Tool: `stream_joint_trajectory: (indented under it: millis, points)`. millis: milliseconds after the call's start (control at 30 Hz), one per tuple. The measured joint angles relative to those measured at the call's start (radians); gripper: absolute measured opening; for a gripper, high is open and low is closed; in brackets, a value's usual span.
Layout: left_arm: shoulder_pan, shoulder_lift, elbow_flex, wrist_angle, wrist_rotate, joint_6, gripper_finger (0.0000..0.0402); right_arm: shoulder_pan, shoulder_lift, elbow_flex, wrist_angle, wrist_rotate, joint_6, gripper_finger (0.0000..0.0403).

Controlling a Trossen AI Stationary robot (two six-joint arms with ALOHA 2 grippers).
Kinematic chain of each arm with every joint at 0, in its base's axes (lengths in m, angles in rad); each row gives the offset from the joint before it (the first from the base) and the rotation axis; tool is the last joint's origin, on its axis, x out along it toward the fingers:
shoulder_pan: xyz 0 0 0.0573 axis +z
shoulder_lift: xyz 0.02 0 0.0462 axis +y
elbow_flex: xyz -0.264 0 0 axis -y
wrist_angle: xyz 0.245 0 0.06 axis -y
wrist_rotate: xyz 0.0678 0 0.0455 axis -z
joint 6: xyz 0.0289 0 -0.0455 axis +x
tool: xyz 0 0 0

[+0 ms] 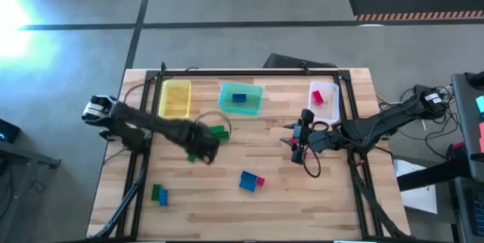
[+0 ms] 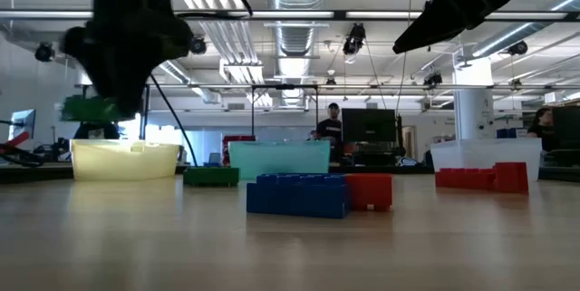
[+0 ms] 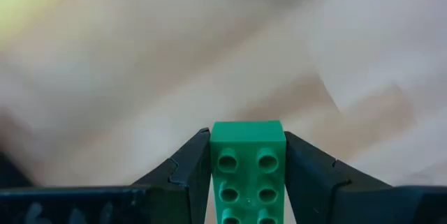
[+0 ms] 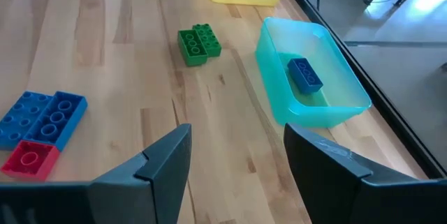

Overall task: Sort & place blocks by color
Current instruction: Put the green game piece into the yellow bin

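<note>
My left gripper (image 1: 198, 151) hangs over the table's middle left, shut on a green block (image 3: 248, 175), which also shows in the low view (image 2: 91, 108). A second green block (image 1: 219, 131) lies on the table just beyond it. A blue block (image 1: 246, 180) and a red block (image 1: 261, 182) lie together nearer the front. A green and blue pair (image 1: 159, 194) sits at the front left. My right gripper (image 4: 237, 130) waits open, right of centre, above the table (image 1: 295, 138). My left gripper pinches the green block's two long sides (image 3: 215, 168) between its two fingers (image 3: 185, 172). The fingers come from above and point down. The block's studded face shows toward the wrist camera. It is lifted clear of the table.
Along the far side stand a yellow bin (image 1: 175, 99), a teal bin (image 1: 255, 98) with a blue block (image 1: 239, 98) in it, and a clear bin (image 1: 329, 90) with a red block (image 1: 318, 97). A dark frame (image 1: 249, 73) edges the table.
</note>
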State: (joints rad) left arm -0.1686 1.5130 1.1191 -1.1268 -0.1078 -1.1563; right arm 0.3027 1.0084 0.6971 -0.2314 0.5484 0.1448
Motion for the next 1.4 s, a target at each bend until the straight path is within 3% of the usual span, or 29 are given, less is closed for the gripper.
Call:
stream_joint_trajectory:
  millis: [300, 533, 700, 933, 1400]
  points:
    - [0.417, -0.112, 0.039, -0.088, -0.135, 0.449, 0.0127, 0.0, 0.0, 0.0, 0.002, 0.0, 0.004, 0.0219]
    - [0.77, -0.139, 0.037, -0.033, -0.173, 0.657, 0.0127, 0.0, 0.0, 0.0, 0.001, 0.0, 0.016, 0.0219]
    - [0.943, -0.102, 0.035, 0.056, -0.158, 0.762, 0.0127, 0.0, 0.0, 0.0, 0.0, -0.001, 0.02, 0.0219]
    - [1.067, -0.002, 0.034, 0.099, -0.125, 0.823, 0.0127, 0.0, 0.001, 0.0, -0.003, -0.001, 0.02, 0.0219]
    - [1.072, 0.184, 0.032, 0.107, -0.141, 0.824, 0.0139, 0.0, 0.001, 0.0, -0.004, -0.001, 0.012, 0.0219]
